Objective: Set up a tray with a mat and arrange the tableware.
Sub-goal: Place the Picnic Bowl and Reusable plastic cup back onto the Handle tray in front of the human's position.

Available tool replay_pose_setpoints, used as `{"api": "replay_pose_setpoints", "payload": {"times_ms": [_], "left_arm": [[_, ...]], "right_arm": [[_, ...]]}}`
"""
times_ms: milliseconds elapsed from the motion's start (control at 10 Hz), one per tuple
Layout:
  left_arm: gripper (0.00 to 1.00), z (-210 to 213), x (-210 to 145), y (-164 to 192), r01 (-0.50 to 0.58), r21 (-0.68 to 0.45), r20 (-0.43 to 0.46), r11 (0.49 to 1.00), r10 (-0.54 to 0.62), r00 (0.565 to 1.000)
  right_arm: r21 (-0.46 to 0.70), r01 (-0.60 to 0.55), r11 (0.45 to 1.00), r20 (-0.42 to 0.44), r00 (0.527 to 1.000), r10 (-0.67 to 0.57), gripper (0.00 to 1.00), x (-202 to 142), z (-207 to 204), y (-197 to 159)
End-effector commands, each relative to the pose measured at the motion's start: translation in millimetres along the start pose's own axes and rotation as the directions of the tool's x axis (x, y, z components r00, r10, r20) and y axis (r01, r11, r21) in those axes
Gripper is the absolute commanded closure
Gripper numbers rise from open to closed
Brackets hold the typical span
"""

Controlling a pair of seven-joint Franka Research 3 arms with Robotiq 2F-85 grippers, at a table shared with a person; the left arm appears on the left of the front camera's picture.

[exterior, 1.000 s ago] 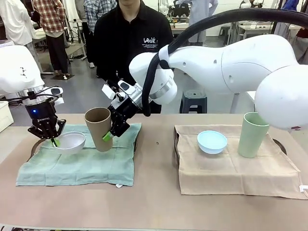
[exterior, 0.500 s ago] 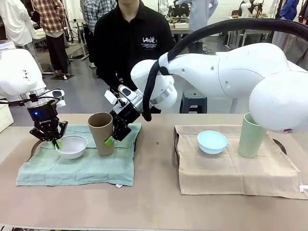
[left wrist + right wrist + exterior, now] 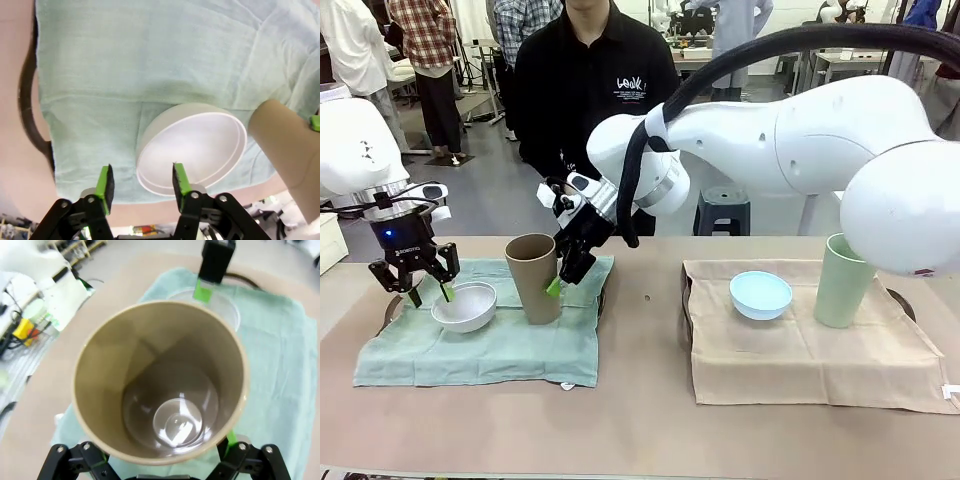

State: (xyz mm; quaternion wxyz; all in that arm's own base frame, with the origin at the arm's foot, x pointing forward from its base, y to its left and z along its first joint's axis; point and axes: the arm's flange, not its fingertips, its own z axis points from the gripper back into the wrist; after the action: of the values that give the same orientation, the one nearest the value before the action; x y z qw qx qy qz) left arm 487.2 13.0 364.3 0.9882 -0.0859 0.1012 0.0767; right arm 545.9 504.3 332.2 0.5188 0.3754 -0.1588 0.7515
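A white bowl (image 3: 465,305) and a tan-brown cup (image 3: 535,278) stand upright on the green mat (image 3: 480,345) that covers the left tray (image 3: 390,310). My left gripper (image 3: 418,287) hovers open just above the bowl's left rim. In the left wrist view that rim (image 3: 142,150) lies between the spread green pads (image 3: 105,182), untouched. My right gripper (image 3: 563,272) is open at the cup's right side. In the right wrist view its fingers (image 3: 231,440) straddle the cup (image 3: 160,385). A light blue bowl (image 3: 761,295) and a pale green cup (image 3: 845,280) rest on the beige mat (image 3: 800,350).
A person in black stands at the far side of the table, behind the left tray. The right tray's dark rim (image 3: 686,300) peeks from under the beige mat. Bare brown table (image 3: 645,400) lies between the mats and along the front edge.
The tan-brown cup went from tilted to upright on the green mat as my right jaws widened. My left gripper let go of the white bowl's rim.
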Motion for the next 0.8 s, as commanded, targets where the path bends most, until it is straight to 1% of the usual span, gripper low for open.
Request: {"api": "replay_pose_setpoints", "payload": {"times_ms": [0, 100, 200, 300, 400, 500, 600, 700], "left_arm": [[0.0, 12.5, -4.0, 8.8, 0.014, -0.02, -0.02, 1.0, -0.015, 1.0], [0.0, 16.1, -5.5, 9.4, 0.023, -0.024, -0.017, 0.999, -0.024, 1.0], [0.17, 19.9, -7.6, 10.3, 0.033, -0.026, -0.015, 0.999, -0.034, 0.999], [0.07, 25.8, -12.8, 13.0, 0.04, -0.035, -0.023, 0.999, -0.041, 0.999], [0.0, 31.6, -18.4, 15.4, 0.05, -0.032, -0.013, 0.998, -0.051, 0.999], [0.0, 36.6, -25.5, 15.3, 0.073, -0.051, -0.016, 0.996, -0.074, 0.997], [0.0, 43.9, -33.2, 12.7, 0.092, -0.04, 0.0, 0.995, -0.092, 0.996], [0.0, 51.4, -41.2, 9.1, 0.116, -0.033, 0.005, 0.993, -0.116, 0.993]], "right_arm": [[0.009, 0.098, 0.995, -0.116, 0.989, -0.096, 0.0, 16.8, 21.8, 18.4], [-0.013, 0.114, 0.993, -0.12, 0.986, -0.114, 0.0, 18.6, 34.0, 26.0], [-0.026, 0.129, 0.991, -0.12, 0.984, -0.132, 0.0, 19.8, 43.4, 33.0], [-0.039, 0.165, 0.985, -0.14, 0.976, -0.169, 0.0, 23.1, 50.8, 40.8], [-0.052, 0.2, 0.979, -0.162, 0.965, -0.206, 0.0, 29.5, 61.0, 48.8], [-0.121, 0.269, 0.955, -0.19, 0.938, -0.288, 0.0, 33.7, 79.0, 56.1], [-0.175, 0.318, 0.932, -0.222, 0.909, -0.352, 0.0, 41.5, 96.1, 64.3], [-0.24, 0.406, 0.882, -0.264, 0.847, -0.462, 0.0, 51.7, 112.8, 73.6]]}}
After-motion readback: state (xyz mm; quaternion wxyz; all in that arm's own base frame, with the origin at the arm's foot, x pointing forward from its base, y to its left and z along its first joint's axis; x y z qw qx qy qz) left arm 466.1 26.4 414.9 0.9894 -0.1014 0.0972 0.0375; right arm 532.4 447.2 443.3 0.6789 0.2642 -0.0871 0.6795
